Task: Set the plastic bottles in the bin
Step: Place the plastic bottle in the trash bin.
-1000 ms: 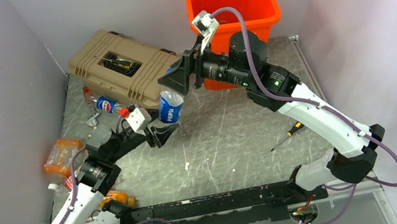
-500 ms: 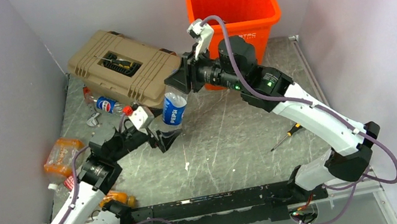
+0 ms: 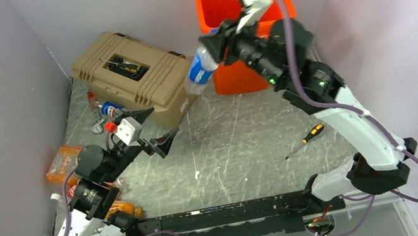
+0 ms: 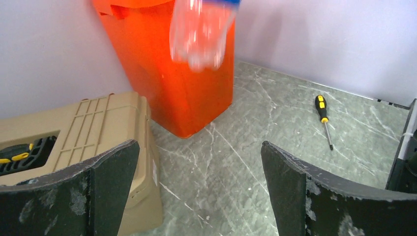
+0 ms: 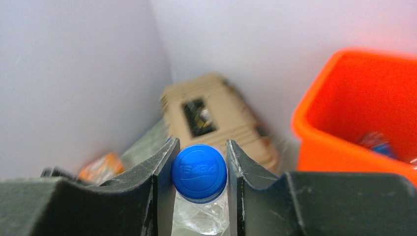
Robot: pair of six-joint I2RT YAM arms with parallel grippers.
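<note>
So the right gripper has its jaws pinched narrow on the neck of a clear plastic bottle, right under the blue cap; the bottle hangs tilted with its base lower and toward the left, up in the air just beside the front left corner of the orange bin, not over the opening; from the left wrist view it's a blurry shape in front of the bin wall, well off the table; the left gripper is spread wide with nothing between its fingers, held well up in the air near the front of the tan toolbox; another bottle with a blue label lies on the table just left of the toolbox, and an orange packet sits further left by the wall; a yellow-handled screwdriver lies out on the right side, well apart from everything; something clear and blue is down inside the bin, too blurry to call.
</note>
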